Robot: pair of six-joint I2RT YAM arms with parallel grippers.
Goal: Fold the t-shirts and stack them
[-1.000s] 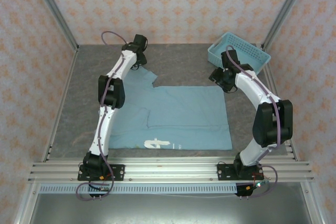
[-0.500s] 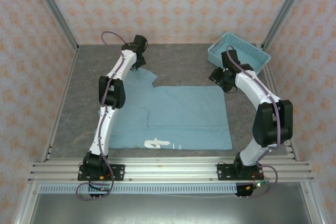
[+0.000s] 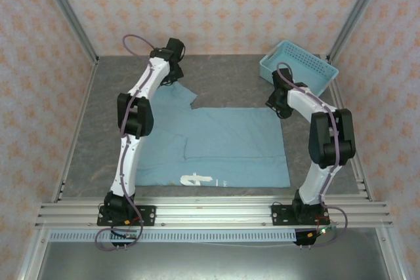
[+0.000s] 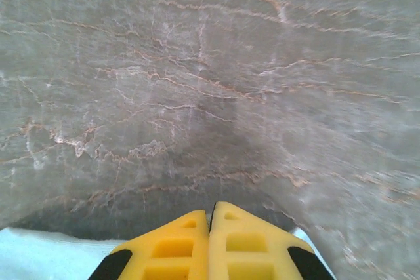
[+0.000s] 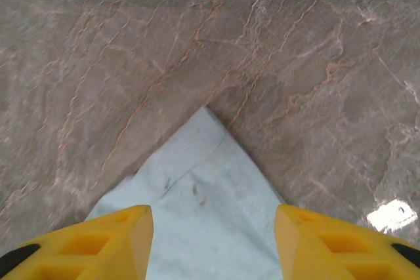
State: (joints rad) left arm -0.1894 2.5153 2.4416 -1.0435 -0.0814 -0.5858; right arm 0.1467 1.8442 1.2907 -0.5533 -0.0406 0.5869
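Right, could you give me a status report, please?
Left gripper shut at sleeve edge. Right gripper open, straddling far-right corner. Light teal-blue cloth t-shirt lying flat. Light-blue plastic lattice basket apart, far right.

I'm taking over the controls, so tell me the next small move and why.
Probably lower and close the right gripper on the t-shirt corner: its open fingers straddle that far right corner, while the left gripper is shut at the shirt's far left edge. Both could then lift together.
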